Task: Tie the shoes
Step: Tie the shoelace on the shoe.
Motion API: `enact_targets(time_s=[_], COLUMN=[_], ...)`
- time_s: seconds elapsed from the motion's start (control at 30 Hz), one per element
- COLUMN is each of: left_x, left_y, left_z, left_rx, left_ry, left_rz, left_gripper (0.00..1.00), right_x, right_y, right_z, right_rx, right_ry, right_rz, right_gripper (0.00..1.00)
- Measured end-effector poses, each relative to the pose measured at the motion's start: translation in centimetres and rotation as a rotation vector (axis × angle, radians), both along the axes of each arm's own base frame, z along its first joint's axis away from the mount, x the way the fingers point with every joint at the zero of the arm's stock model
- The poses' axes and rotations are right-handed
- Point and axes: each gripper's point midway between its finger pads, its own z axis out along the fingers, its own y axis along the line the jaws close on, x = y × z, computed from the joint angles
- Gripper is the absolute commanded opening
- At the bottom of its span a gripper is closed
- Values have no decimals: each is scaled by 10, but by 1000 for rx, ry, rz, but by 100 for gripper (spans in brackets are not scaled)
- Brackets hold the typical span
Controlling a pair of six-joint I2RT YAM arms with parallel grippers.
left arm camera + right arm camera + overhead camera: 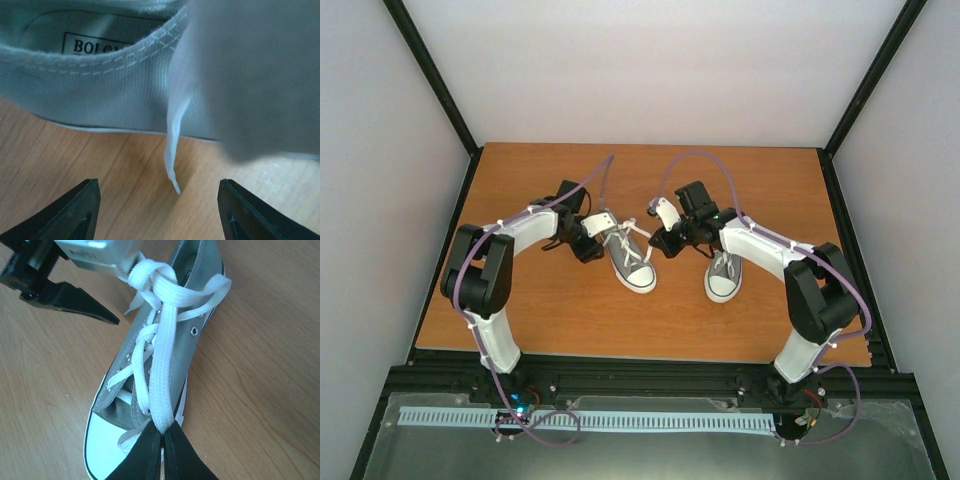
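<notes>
Orange-brown wood-grain counter (pixel 540 310), matte, set in booth of black frame posts (pixel 438 85) and plain pale walls (pixel 660 60). Mid-counter, toes toward near edge, apart: grey left-side shoe (pixel 632 262), grey right-side shoe (pixel 724 275). Left hand (pixel 157 210) low beside left-side shoe's canvas wall, fingers apart, gripping nothing; loose lace end (pixel 172 160) dangling ahead, tip near wood. Right hand (pixel 162 435) at same shoe, fingers together, clamped on white lace (pixel 162 365) stretched taut from crossing near collar. Right-side shoe partly under right arm (pixel 765 250). Pale slotted strip (pixel 580 418) along front, beyond counter's near edge.
</notes>
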Motion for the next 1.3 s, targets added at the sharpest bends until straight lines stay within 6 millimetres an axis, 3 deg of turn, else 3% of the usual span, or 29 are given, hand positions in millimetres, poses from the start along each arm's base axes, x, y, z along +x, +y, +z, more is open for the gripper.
enact_targets(time_s=[0.13, 0.2, 0.33, 0.37, 0.6, 0.77, 0.9, 1.0, 1.13, 1.3], left_x=[2, 1, 5, 6, 12, 10, -12, -36, -65, -67], left_y=[-6, -9, -10, -10, 7, 44, 77, 103, 151, 194], left_z=[-11, -14, -19, -21, -16, 26, 56, 46, 13, -11], left_rx=[-1, -11, -13, -13, 10, 4, 17, 62, 141, 217], left_ry=[9, 23, 32, 35, 20, -26, -46, 11, 146, 207], left_rz=[-3, 0, 17, 25, 76, 171, 241, 289, 404, 511], left_gripper=[61, 47, 7, 1, 1, 1, 1, 1, 1, 1], right_x=[2, 2, 3, 4, 13, 24, 31, 36, 45, 44], right_y=[-1, -2, -2, -2, -14, -40, -55, -68, -96, -127], right_z=[0, 0, -1, -1, -3, -14, -18, -23, -38, -60], right_rx=[-10, -15, -19, -20, -17, -32, -39, -44, -60, -75], right_ry=[-10, -8, -8, -9, -6, 19, 32, 50, 95, 164], right_rz=[-7, -8, -10, -11, -47, -119, -163, -202, -287, -377], right_gripper=[3, 3, 3, 3, 3, 3, 3, 3, 3, 3])
